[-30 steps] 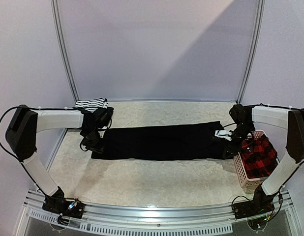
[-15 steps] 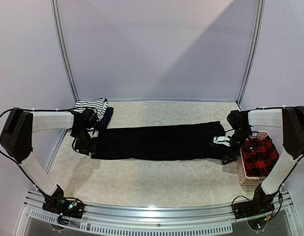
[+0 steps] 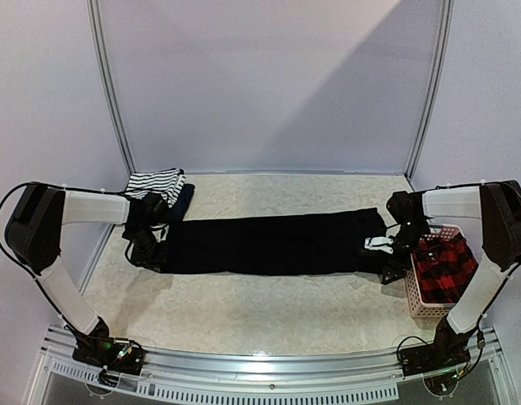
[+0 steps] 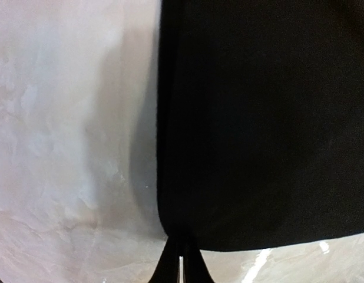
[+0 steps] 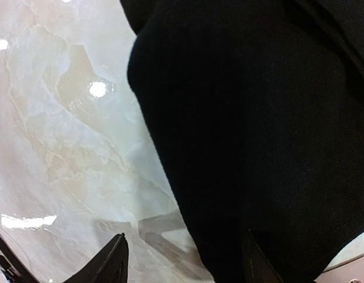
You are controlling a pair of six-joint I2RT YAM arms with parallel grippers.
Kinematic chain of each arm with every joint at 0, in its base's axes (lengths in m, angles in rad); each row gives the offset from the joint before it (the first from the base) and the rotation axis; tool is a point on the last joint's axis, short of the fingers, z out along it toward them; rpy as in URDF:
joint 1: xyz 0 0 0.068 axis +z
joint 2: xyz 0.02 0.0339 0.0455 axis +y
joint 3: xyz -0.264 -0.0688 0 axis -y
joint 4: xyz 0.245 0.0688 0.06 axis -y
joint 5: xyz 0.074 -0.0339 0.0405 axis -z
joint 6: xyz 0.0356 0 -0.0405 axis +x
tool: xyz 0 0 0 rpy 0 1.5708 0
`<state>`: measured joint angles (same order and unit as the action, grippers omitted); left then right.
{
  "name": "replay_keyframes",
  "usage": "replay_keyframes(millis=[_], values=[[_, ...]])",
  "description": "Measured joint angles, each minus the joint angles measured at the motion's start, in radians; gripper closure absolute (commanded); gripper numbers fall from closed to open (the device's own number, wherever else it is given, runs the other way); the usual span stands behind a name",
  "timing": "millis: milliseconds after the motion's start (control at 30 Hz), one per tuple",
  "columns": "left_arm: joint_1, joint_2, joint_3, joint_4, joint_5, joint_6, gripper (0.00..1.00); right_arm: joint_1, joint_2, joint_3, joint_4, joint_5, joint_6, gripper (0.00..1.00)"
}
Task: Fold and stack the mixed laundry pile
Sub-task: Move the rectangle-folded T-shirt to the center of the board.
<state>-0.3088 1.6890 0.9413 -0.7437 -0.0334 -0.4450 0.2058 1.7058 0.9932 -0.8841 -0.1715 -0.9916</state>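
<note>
The large black shirt point(image 3: 273, 245) lies flat as a long band across the table. My left gripper point(image 3: 149, 253) sits at its left end; in the left wrist view the gripper point(image 4: 181, 264) is shut, pinching the near corner of the black shirt point(image 4: 258, 118). My right gripper point(image 3: 394, 268) hovers at the shirt's right end. It stands open point(image 5: 182, 262), one fingertip point(image 5: 114, 262) over the marble and the other over the black shirt point(image 5: 258, 130), the shirt's edge between them. The striped tank top point(image 3: 157, 179) and navy piece point(image 3: 183, 199) lie at the back left.
A pink slotted basket point(image 3: 416, 295) holding the red-black plaid shirt point(image 3: 442, 266) stands just right of my right gripper; its corner point(image 5: 354, 269) shows in the right wrist view. Metal frame posts rise at the back corners. The marble tabletop point(image 3: 260, 308) spreads in front of the shirt.
My left gripper slid a little left to the shirt's left corner and shut on it. My right gripper opened wider and settled lower at the shirt's right end.
</note>
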Motion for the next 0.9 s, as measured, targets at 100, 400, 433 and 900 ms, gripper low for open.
replay_keyframes(millis=[100, 400, 433, 900], values=[[0.000, 0.000, 0.000, 0.000, -0.002, 0.003, 1.00, 0.011, 0.000, -0.003, 0.018, 0.024, 0.003, 0.49], [0.020, -0.034, -0.003, -0.099, -0.055, -0.023, 1.00, 0.040, 0.009, -0.005, 0.107, 0.122, 0.032, 1.00], [0.022, -0.051, -0.004, -0.121, -0.064, -0.025, 1.00, 0.052, 0.004, -0.011, 0.109, 0.134, 0.032, 1.00], [0.028, -0.165, -0.001, -0.393, -0.117, -0.066, 0.84, 0.277, -0.167, -0.180, 0.014, 0.158, 0.035, 0.65]])
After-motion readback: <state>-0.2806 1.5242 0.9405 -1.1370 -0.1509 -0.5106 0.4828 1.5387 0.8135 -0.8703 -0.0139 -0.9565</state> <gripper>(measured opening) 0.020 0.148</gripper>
